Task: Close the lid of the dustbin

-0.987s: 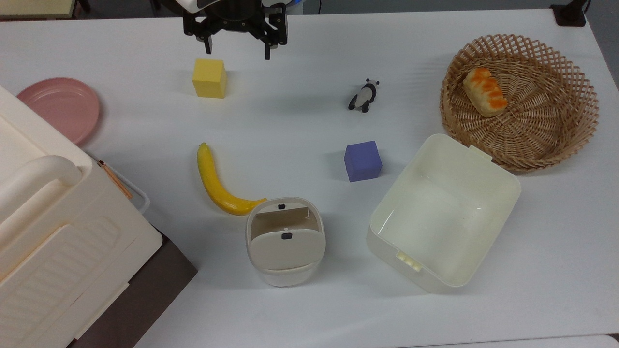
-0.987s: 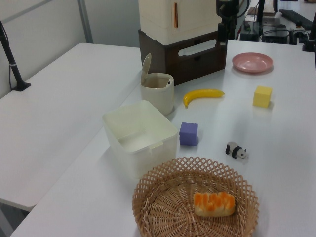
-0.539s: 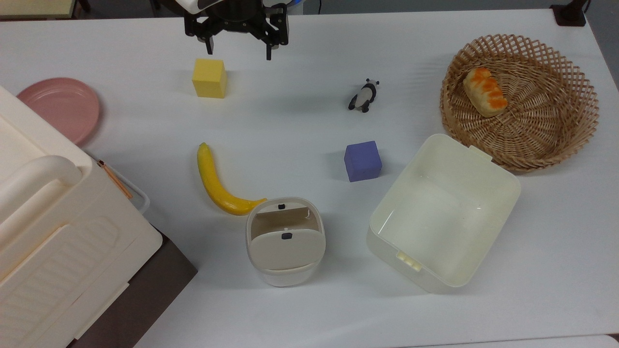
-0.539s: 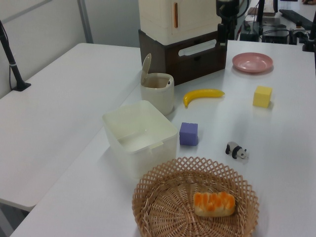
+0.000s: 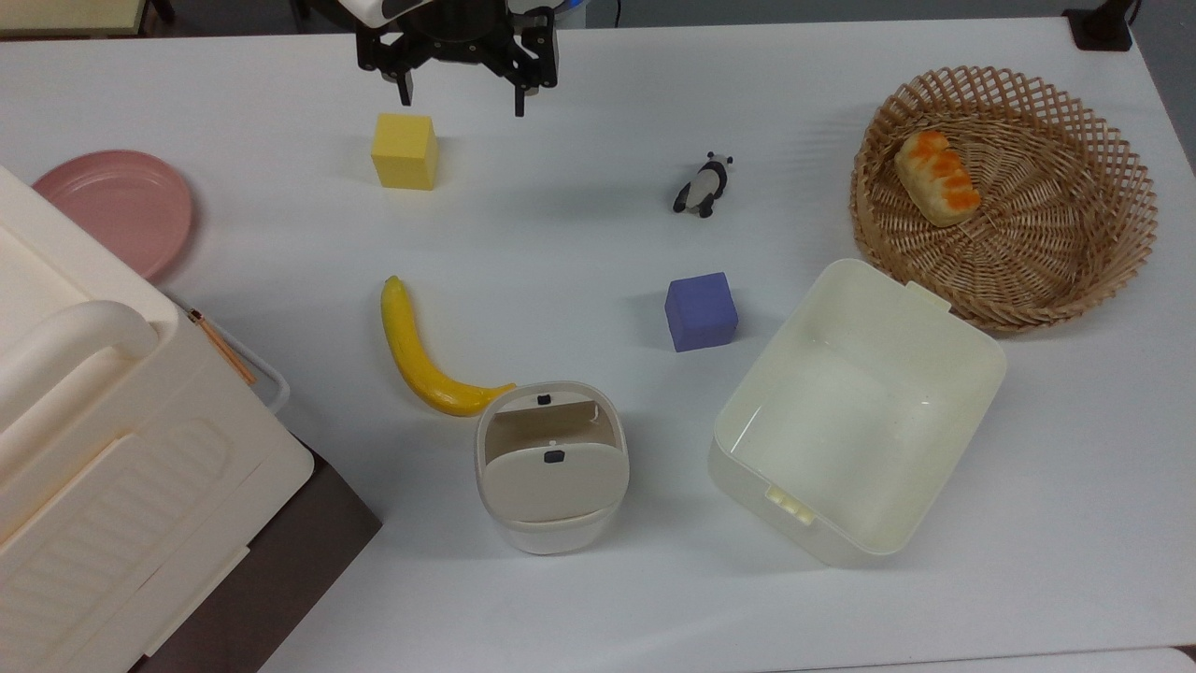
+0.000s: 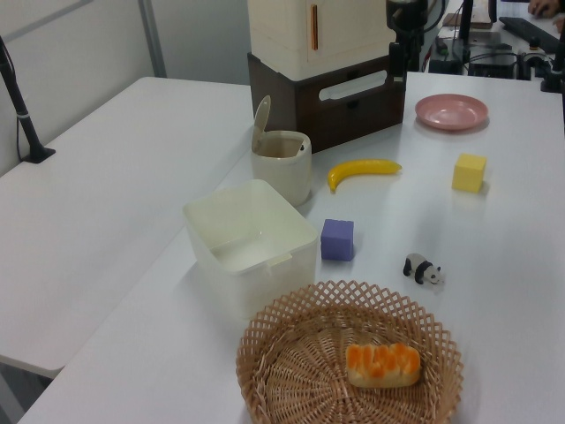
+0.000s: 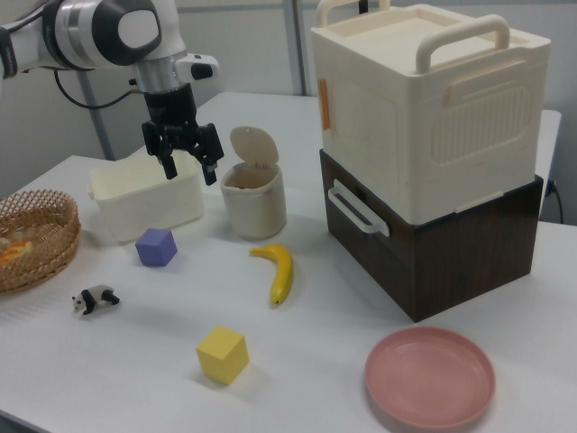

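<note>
White surface (image 5: 598,579) carries the items, and we find almost nothing altered across the last second: the gripper (image 5: 460,93) still hangs where it was, jaws spread and empty, above the far side of the surface near the yellow cube (image 5: 405,150). We note the bin (image 5: 551,467) has not moved; it stands at the tip of the banana (image 5: 418,353), just beside the lidless tub (image 5: 855,411) and near the brown cabinet (image 7: 433,248). Its lid (image 7: 251,145) remains raised, standing near upright on its hinge in the right view. We judge that the closing has not begun: the gripper is well apart from the bin, and an approach to the lid's back face is still required before any push down.
</note>
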Available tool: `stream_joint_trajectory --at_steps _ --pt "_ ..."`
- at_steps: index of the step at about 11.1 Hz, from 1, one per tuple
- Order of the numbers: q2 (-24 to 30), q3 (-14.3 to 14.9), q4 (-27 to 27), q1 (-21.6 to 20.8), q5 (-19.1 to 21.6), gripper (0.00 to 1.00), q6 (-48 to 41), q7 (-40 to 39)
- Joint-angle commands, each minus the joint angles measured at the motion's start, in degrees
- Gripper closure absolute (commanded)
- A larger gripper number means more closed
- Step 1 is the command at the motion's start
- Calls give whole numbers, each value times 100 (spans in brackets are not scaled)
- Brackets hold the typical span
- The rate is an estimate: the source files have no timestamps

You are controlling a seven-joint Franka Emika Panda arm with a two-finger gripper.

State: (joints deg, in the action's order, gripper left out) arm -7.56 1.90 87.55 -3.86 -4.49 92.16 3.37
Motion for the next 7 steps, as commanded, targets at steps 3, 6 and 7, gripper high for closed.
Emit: stream_joint_trajectory --at_steps 3,6,7 --pt "-62 3 -27 26 133 0 -32 -135" --pt "-79 3 -36 17 150 0 -32 -144" --pt "-79 3 -36 -9 150 0 -32 -144"
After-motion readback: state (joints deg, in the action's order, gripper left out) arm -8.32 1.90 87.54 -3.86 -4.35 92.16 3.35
